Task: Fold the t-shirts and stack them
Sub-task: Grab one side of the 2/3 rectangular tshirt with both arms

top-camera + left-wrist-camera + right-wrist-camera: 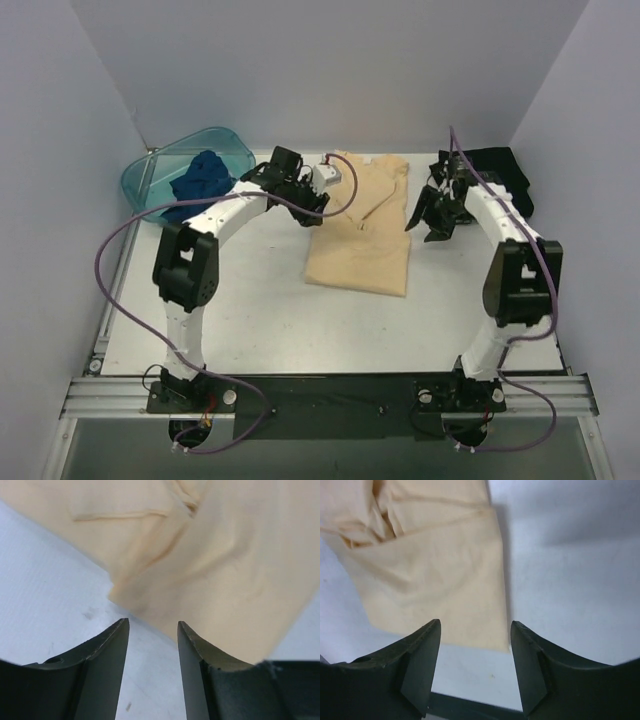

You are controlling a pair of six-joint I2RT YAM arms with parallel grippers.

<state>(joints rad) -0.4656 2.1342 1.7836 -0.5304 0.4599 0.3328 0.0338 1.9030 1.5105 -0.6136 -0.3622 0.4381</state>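
A pale yellow-tan t-shirt (360, 225) lies partly folded on the middle of the table. It also shows in the left wrist view (225, 570) and the right wrist view (430, 580). A black t-shirt (500, 168) lies at the back right. A dark blue t-shirt (203, 178) is bunched in the basin. My left gripper (312, 205) (152, 625) is open and empty, just above the tan shirt's left edge. My right gripper (428, 222) (475, 625) is open and empty, just off the shirt's right edge.
A teal translucent basin (145, 178) stands at the back left. Grey walls close in the table on the left, back and right. A metal rail (320, 395) with the arm bases runs along the near edge.
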